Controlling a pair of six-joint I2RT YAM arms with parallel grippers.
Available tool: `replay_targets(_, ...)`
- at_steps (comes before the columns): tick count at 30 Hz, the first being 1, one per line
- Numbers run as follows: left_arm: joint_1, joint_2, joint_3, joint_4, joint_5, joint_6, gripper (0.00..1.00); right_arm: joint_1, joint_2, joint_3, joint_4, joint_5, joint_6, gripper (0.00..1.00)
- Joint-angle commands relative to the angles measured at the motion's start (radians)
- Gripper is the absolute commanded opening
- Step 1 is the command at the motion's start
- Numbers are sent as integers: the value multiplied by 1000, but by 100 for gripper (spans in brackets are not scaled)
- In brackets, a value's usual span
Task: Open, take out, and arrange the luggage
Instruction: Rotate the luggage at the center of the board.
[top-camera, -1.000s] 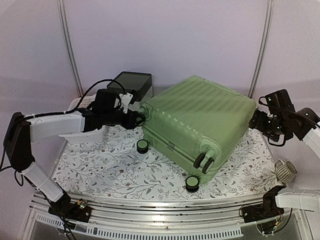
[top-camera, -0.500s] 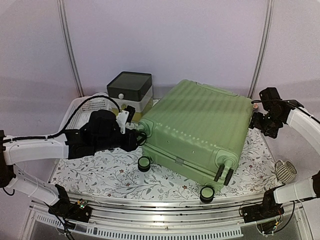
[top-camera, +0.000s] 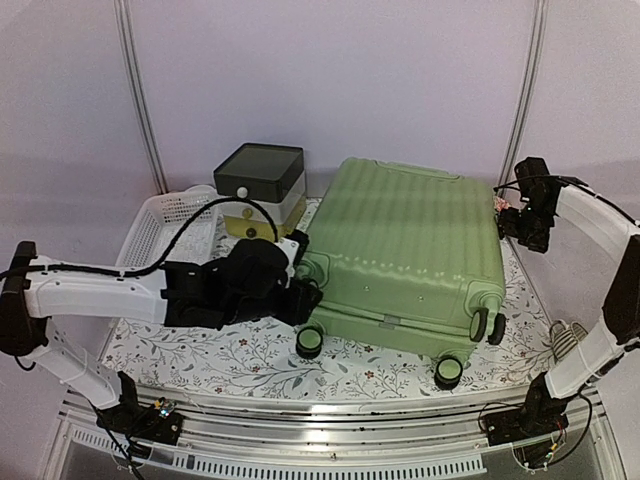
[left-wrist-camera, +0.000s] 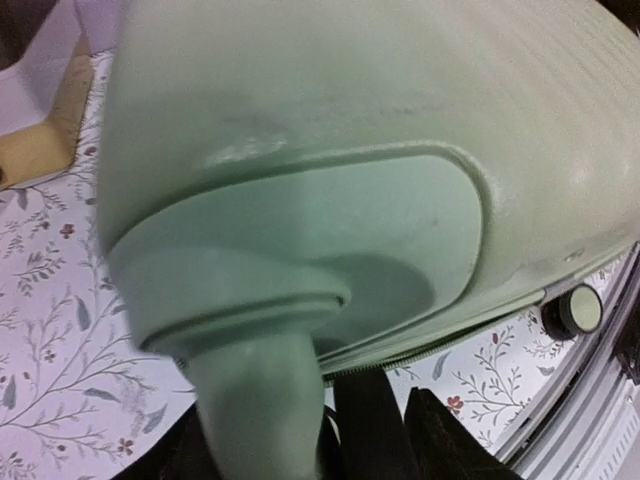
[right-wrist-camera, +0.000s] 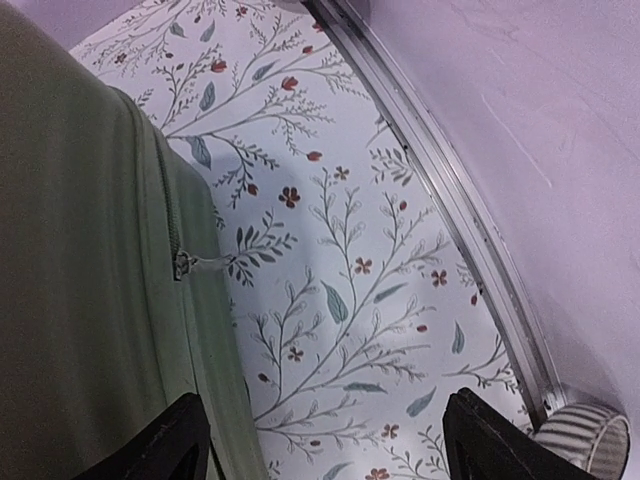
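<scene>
Top external view: the luggage (top-camera: 410, 255) lay flat and closed in the middle of the table (top-camera: 200, 345), wheels toward the near edge. My left claw (top-camera: 300, 298) was pressed in at its near-left corner, just above one caster (top-camera: 310, 343). My right claw (top-camera: 515, 222) hovered off its far-right corner. A dark-lidded drawer box (top-camera: 262, 180) stood just left of the luggage's far-left corner, and a white basket (top-camera: 165, 225) lay further left. I judged that any sideways shove on those casters could roll the whole case toward the near rail or into the box.

Left wrist view: the shell filled the picture, with a green caster stem (left-wrist-camera: 260, 400) right at the lens and dark fingers (left-wrist-camera: 365, 430) beside it. I could not tell whether that claw was clenched on the stem or merely resting against it. If it was only resting there, a pull could slip off the rounded plastic and jerk the case.

Right wrist view: the claw was released, its fingers (right-wrist-camera: 180, 440) spread wide over the floral cloth and holding nothing. The zipper pull (right-wrist-camera: 183, 264) hung on the luggage's side wall, left of the gap. It looked small, so closing from that offset could pinch air or snag the shell's edge instead. A ribbed grey round thing (right-wrist-camera: 585, 440) sat by the rail, right of the luggage, where a wide swing might knock it.
</scene>
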Motion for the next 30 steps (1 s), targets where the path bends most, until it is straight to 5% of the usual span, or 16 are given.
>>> replay_targets(1, -215, 188, 151, 199, 532, 203, 62, 98, 98, 110, 167, -353, -43, 83)
replay_targets(10, -304, 314, 311, 221, 584, 254, 80, 97, 184, 263, 100, -143, -9, 83)
replay_targets(16, -308, 228, 252, 194, 496, 237, 97, 96, 104, 269, 37, 51, 25, 85)
replay_targets(20, -308, 150, 227, 142, 447, 233, 98, 97, 36, 257, -18, 140, 43, 86)
replay_targets(25, -305, 64, 223, 82, 393, 234, 98, 100, -74, 251, -52, 147, 37, 86)
replay_targets(30, -261, -53, 180, 58, 346, 204, 98, 124, -190, 228, -55, -1, -9, 87)
